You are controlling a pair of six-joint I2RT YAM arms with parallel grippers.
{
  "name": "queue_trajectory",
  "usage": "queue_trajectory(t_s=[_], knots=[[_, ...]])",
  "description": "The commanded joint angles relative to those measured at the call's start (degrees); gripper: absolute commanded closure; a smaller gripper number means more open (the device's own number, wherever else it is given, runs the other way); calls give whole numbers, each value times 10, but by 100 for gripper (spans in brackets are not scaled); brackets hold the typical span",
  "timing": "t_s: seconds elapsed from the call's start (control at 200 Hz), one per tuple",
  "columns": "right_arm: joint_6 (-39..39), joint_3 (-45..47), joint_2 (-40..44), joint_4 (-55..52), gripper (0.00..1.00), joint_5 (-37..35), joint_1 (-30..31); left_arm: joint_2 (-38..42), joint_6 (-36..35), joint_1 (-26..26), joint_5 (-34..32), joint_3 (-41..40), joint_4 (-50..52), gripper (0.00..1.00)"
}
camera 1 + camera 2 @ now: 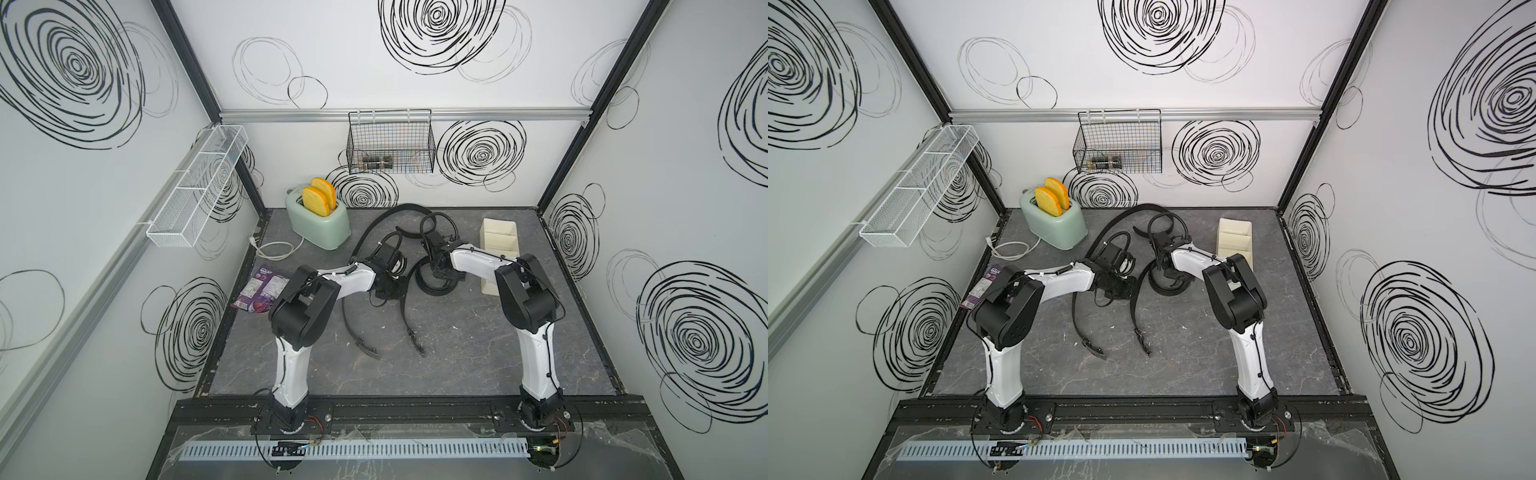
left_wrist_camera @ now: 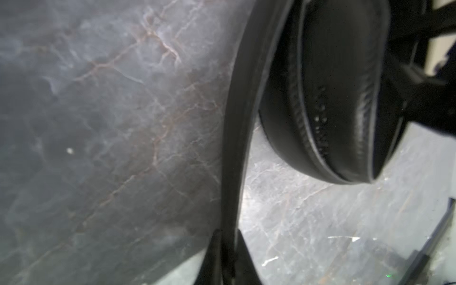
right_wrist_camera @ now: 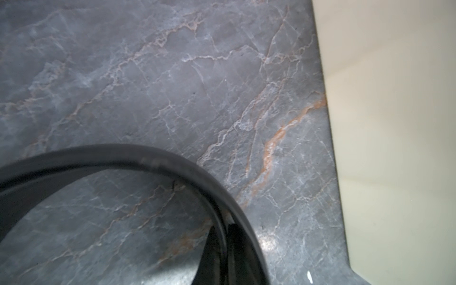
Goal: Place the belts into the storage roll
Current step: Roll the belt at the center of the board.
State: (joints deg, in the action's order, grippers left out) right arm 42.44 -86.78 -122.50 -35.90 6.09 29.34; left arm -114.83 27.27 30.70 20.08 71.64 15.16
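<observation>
Left claw (image 2: 228, 259): pinches belt strap (image 2: 235, 148).
Right claw (image 3: 223, 256): pinches looped belt (image 3: 148, 158).
Handling: limp, springy; mid-strap grip likely best.

Grey marbled tabletop (image 1: 457, 353) bore a mint toaster (image 1: 318, 226) with its white cord (image 1: 274, 249), a purple packet (image 1: 259, 291), loose black belts (image 1: 369, 350) and the cream storage roll (image 1: 498, 241).

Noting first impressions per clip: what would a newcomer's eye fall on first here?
The black belts sprawl in loops across the middle of the grey table, the left pincer and right pincer each shut on a strap. Then the mint toaster with orange toast at the back left and the cream tray at the back right.
</observation>
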Motion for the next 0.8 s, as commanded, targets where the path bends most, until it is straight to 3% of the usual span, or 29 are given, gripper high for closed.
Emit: queue_trajectory(t_s=[0.0,0.145,0.355,0.511,0.681,0.796], knots=[[-36,-3,-51,-65,100,-47,11,19,19,-18,13,-36,-8,95],[-78,-30,-73,-92,100,-145,48,62,60,-21,21,-82,-48,95],[-75,-39,-91,-93,100,-147,66,96,76,-19,-3,-106,-45,95],[-82,-21,-65,-61,100,-95,60,122,118,-26,0,-139,-60,95],[-70,2,-36,-33,100,-13,47,128,276,-16,36,-230,-203,95],[-67,-7,-34,-39,100,11,44,102,359,6,46,-239,-258,95]])
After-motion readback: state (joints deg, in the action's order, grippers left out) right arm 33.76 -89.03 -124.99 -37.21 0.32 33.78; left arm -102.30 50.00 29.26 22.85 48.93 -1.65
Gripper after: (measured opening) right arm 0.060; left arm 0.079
